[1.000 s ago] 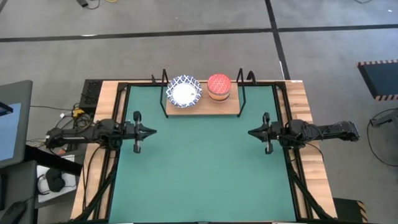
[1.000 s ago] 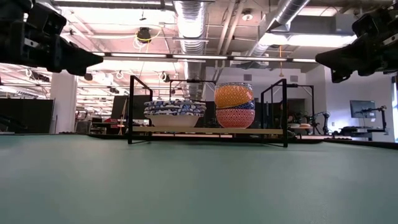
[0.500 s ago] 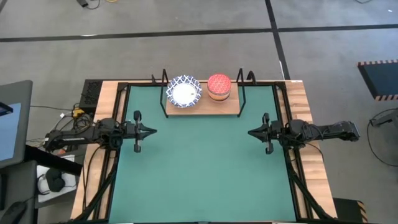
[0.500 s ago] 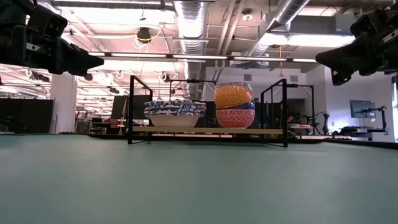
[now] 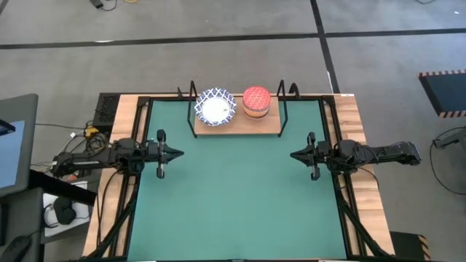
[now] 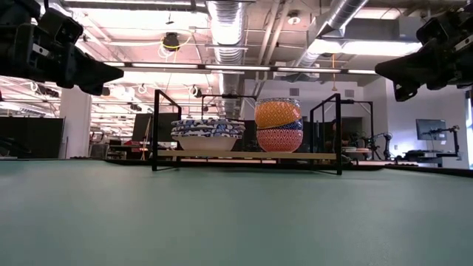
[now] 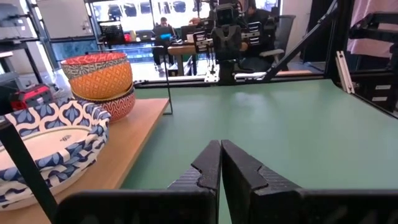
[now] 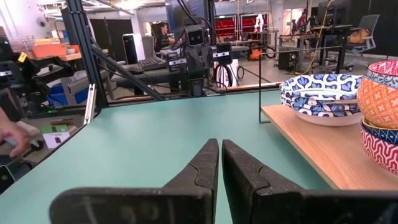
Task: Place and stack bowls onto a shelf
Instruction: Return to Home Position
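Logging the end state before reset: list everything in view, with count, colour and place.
shelf: one, light wood on black wire frame, far edge of the mat
wide bowls: one stack, count unclear, white with blue pattern, shelf's left half
small bowls: one stack, yellow-orange over a blue rim over red patterned, shelf's right half
table mat: one, green, under both arms
people: a few, at desks beyond the table
left gripper: dark, shut, left side above the mat
right gripper: dark, shut, right side above the mat
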